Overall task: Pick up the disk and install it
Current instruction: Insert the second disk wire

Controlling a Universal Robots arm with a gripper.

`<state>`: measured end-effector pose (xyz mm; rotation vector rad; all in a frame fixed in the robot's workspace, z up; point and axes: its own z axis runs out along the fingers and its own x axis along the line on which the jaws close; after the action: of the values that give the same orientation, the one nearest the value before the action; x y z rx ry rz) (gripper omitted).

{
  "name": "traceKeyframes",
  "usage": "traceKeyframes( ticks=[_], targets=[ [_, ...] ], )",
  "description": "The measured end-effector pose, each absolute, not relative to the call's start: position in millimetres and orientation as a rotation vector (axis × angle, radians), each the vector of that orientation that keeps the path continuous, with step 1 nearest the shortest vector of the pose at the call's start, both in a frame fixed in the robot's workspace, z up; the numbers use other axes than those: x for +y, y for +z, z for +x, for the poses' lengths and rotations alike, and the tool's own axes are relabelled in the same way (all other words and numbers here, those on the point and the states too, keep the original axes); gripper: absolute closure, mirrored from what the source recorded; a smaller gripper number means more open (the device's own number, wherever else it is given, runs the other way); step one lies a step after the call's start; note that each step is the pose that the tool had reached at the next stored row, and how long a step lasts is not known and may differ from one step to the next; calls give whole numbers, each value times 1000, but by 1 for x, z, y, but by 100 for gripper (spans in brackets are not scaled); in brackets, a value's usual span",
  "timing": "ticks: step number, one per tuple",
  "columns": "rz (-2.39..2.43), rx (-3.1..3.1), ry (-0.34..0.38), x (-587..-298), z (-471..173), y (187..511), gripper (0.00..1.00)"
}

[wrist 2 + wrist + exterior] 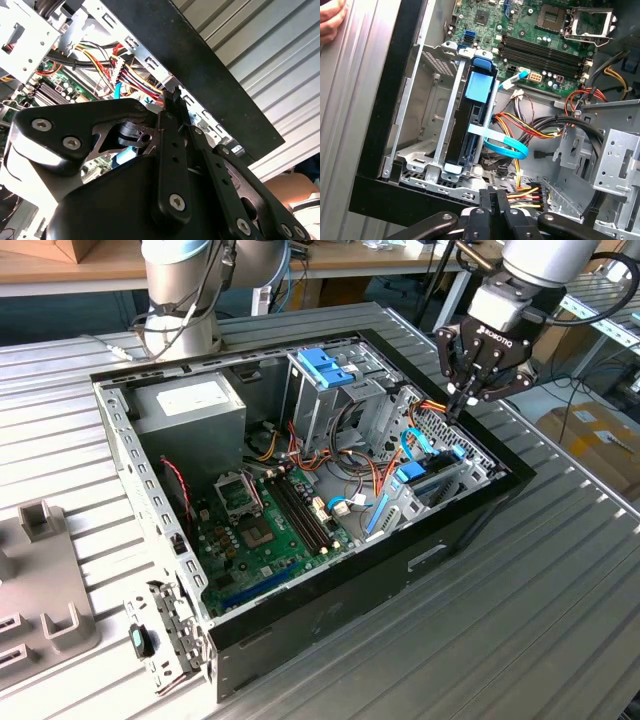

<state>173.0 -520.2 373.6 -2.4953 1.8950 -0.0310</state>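
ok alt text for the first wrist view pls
The disk, edged by its light-blue carrier, stands on edge in a metal bay at the wall of an open computer case. The shut claw hangs just above, empty, beside coloured cables and the motherboard.

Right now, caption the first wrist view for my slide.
Closed gripper hovering beside the disk seated on edge in the computer case's bay.

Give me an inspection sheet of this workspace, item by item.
Surface: ribbed grey metal table carrying an open computer case.
Job's things: the disk, in its light-blue carrier, stands on edge in a bay at the case wall.
Clutter: grey holders at the exterior view's left.
Grippers: gripper over the case's edge near the disk, fingers together, holding nothing.
Cables: coloured power wires; blue flat cable.
Surroundings: benches, cardboard boxes.
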Motion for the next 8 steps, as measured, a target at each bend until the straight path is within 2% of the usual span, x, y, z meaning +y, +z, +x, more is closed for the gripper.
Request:
traceKeyframes(
  ticks=[8],
  targets=[
    [-2495, 1895, -31, -520, 173, 374, 84]
  ],
)
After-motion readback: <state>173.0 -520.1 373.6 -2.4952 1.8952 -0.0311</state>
